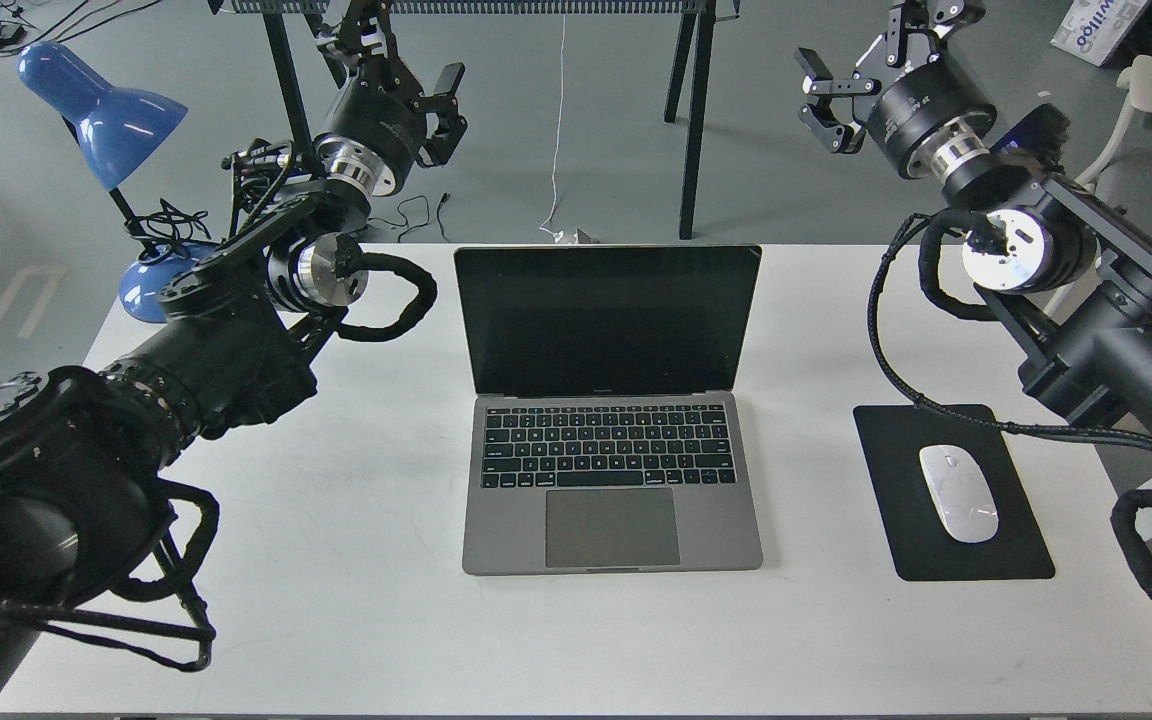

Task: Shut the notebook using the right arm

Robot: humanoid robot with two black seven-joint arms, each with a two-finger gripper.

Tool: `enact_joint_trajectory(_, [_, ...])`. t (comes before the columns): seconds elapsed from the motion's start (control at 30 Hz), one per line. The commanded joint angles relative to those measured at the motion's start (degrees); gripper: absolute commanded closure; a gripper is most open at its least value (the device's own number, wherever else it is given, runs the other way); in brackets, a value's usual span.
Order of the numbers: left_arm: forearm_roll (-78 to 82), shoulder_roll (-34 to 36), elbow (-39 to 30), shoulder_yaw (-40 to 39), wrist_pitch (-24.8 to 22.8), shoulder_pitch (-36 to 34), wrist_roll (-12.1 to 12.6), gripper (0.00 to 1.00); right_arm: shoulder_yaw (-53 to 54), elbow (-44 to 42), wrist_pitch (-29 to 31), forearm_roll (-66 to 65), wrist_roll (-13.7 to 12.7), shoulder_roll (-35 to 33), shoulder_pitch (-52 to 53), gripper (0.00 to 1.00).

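Note:
The notebook (612, 420) is a space-grey laptop standing open in the middle of the white table (356, 600), its black screen upright and facing me. My right arm (1066, 290), with a small blue part near its wrist, comes in from the right. Its gripper (861, 48) is open and empty, held high beyond the table's far edge, to the right of the screen's top corner and apart from it. My left gripper (398, 55) is open and empty, held high beyond the far left of the notebook.
A black mouse pad (966, 495) with a white mouse (958, 493) lies right of the notebook, under my right arm. A blue desk lamp (101, 110) stands at the far left corner. Black table legs (696, 120) stand behind the table.

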Motion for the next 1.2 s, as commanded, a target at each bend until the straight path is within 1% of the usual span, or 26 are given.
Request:
enact_joint_trajectory(0.0, [0.0, 0.0, 0.0, 0.0, -0.1, 0.0, 0.0, 0.0, -12.1, -3.8, -0.4, -3.6, -0.1, 0.0, 8.3, 0.0])
enact_joint_trajectory(0.13, [0.0, 0.1, 0.0, 0.0, -0.1, 0.0, 0.0, 0.0, -25.8, -9.8, -0.1, -3.9, 0.0, 1.4, 15.8, 0.0])
enact_joint_trajectory(0.23, [0.0, 0.1, 0.0, 0.0, -0.1, 0.0, 0.0, 0.0, -34.9, -12.8, 0.0, -3.9, 0.0, 4.7, 19.0, 0.0])
enact_joint_trajectory(0.4, [0.0, 0.1, 0.0, 0.0, -0.2, -0.1, 0.0, 0.0, -41.1, -17.2, -0.1, -5.1, 0.1, 9.4, 19.1, 0.0])
enact_joint_trajectory(0.53, [0.0, 0.1, 0.0, 0.0, -0.2, 0.0, 0.0, 0.0, -46.2, -22.9, -0.3, -9.8, 0.2, 14.3, 17.4, 0.0])
enact_joint_trajectory(0.67, [-0.1, 0.1, 0.0, 0.0, -0.2, 0.0, 0.0, 0.0, -49.3, -27.1, -0.2, -10.6, 0.5, 17.7, 15.7, 0.0])
enact_joint_trajectory(0.77, [0.0, 0.1, 0.0, 0.0, -0.2, 0.0, 0.0, 0.0, -51.4, -27.1, -0.1, -10.5, 0.5, 17.7, 14.9, 0.0])
enact_joint_trajectory(1.0, [-0.1, 0.1, 0.0, 0.0, -0.2, 0.0, 0.0, 0.0, -51.8, -26.4, 0.7, -10.4, 0.5, 17.7, 13.5, 0.0])
enact_joint_trajectory(1.17, [0.0, 0.1, 0.0, 0.0, -0.2, 0.0, 0.0, 0.0, -51.8, -26.4, 3.5, -10.4, 0.5, 17.7, 12.7, 0.0])
